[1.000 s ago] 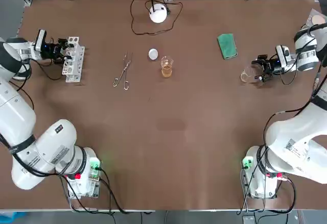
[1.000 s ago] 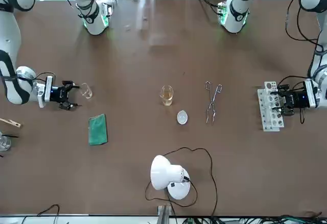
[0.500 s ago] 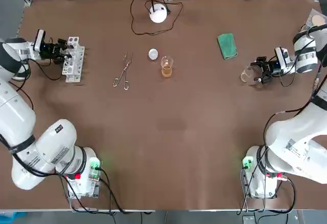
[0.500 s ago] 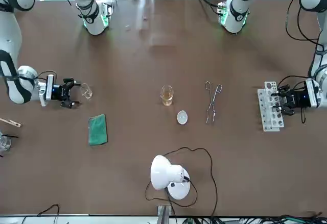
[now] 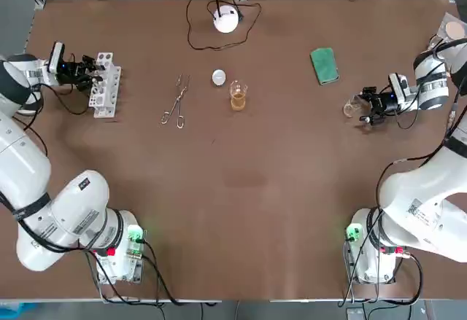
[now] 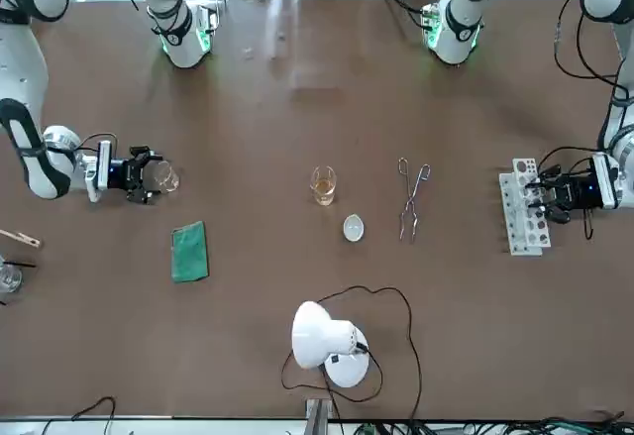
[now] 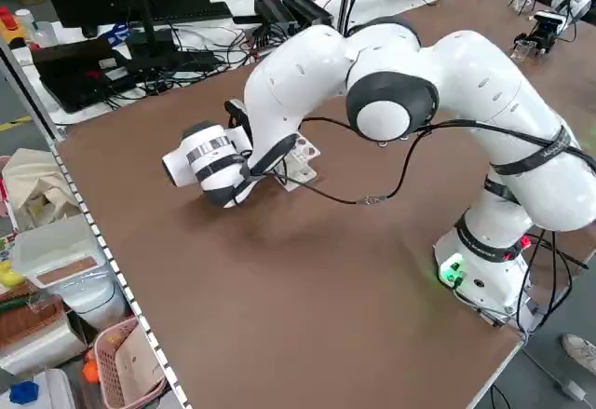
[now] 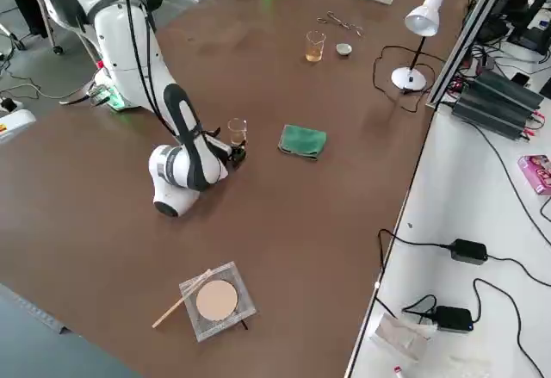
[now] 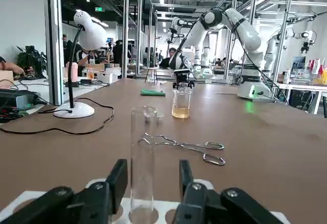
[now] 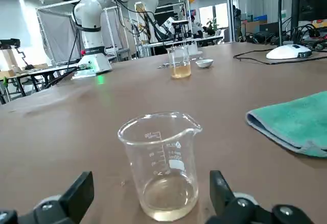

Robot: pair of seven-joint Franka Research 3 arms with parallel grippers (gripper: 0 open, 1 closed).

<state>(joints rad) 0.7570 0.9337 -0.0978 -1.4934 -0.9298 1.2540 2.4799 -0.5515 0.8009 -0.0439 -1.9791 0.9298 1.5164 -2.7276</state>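
currently: right gripper (image 5: 369,108) sits at the small glass beaker (image 10: 161,165), fingers spread wide either side of it, no contact seen. beaker stands upright near the green cloth (image 5: 324,65), on the cloth's side toward the arm bases. nearly empty, thin film at the bottom. judged light, rigid, slick, breakable; best taken at mid-wall below the spout, gentle squeeze. left gripper (image 5: 93,73) is well apart from the cloth, far across the table, at the test tube rack (image 5: 104,90), fingers parted around an upright test tube (image 9: 142,163), apparently not pinching.
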